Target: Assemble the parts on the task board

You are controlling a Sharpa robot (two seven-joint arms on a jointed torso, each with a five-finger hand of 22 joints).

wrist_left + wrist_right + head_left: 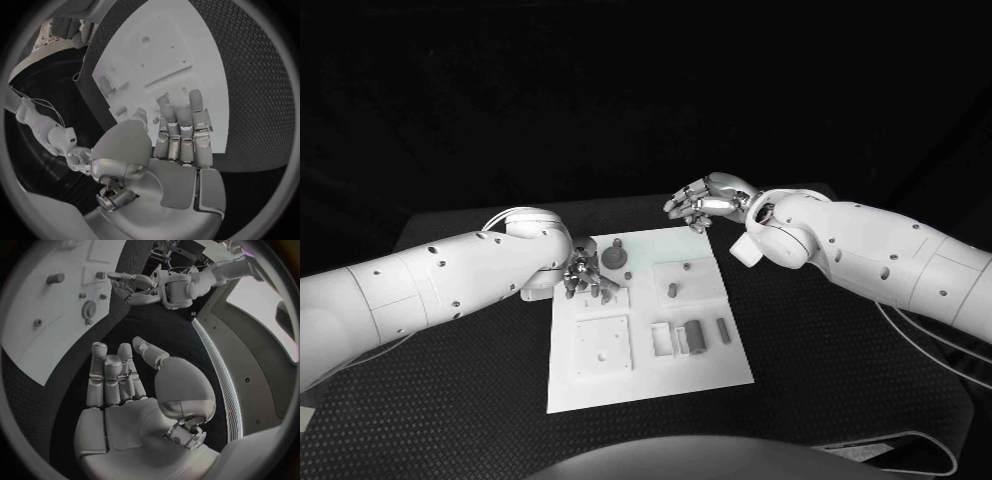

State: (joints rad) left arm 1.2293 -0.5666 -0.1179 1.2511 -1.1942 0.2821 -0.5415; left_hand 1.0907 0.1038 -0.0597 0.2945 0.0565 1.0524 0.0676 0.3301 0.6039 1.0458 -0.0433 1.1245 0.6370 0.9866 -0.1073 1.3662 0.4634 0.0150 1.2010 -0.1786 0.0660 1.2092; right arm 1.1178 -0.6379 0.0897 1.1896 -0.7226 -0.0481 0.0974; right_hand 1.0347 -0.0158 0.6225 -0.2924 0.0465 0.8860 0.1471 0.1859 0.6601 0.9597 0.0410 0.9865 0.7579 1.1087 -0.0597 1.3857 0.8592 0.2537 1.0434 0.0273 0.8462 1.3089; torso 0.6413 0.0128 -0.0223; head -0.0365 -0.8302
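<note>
The white task board (651, 372) lies in the middle of the black table. On it are a round toothed part (615, 262), a short peg (672, 290), grey cylinders lying flat and a square plate (603, 345). My left hand (584, 275) hovers at the board's far left edge, next to the toothed part, fingers stretched out and holding nothing; the left wrist view shows its fingers (178, 132) over the board (169, 40). My right hand (708, 200) is raised beyond the board's far right corner, fingers apart and empty, as its palm (119, 385) confirms. The toothed part (89, 309) also shows there.
Black textured table (848, 370) surrounds the board on all sides. A cable (935, 350) runs along the table's right side beneath my right arm. In the right wrist view my left hand (134, 287) reaches to the board's (31, 340) edge.
</note>
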